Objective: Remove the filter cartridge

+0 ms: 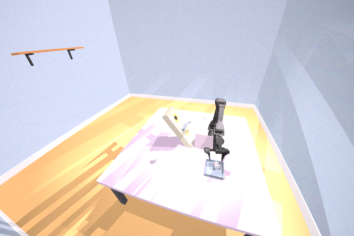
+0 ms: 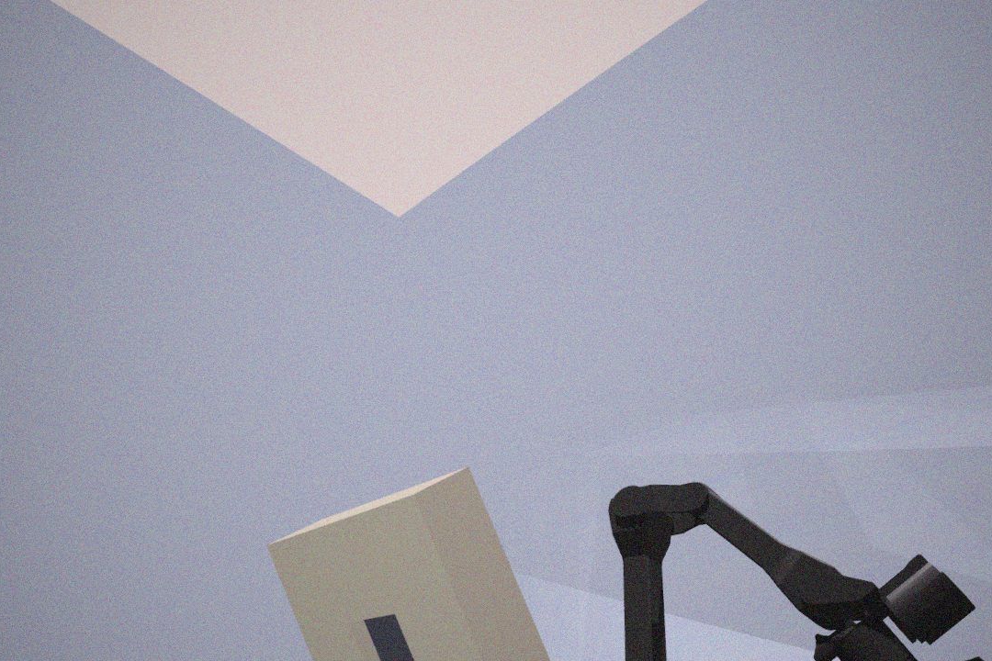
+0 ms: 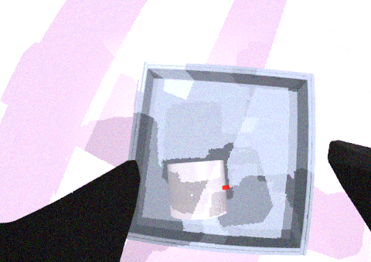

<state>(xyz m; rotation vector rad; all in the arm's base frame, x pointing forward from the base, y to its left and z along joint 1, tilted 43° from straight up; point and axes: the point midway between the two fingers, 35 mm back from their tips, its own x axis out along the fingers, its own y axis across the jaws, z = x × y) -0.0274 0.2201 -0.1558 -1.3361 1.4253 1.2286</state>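
Note:
The filter cartridge (image 1: 216,166) (image 3: 197,190), a whitish cylinder with a small red mark, is out of the panel and appears to lie on its side inside the grey-blue tray (image 1: 213,176) (image 3: 303,138). In the wrist view it is left of the tray's middle, near the wall at the bottom of the picture. Its slots do not show. My gripper (image 1: 216,160) (image 3: 236,161) is wide open and empty above the tray, its fingertips apart from the cartridge. The tilted cream service panel (image 1: 176,130) (image 2: 372,568) has a dark opening ringed in yellow.
A grey lever-like part (image 1: 185,126) and a second yellow ring (image 1: 187,132) are on the panel's face. A pinkish upright plate (image 1: 203,141) stands between panel and arm. A small white object (image 1: 154,160) lies left of the tray on the table (image 1: 177,180).

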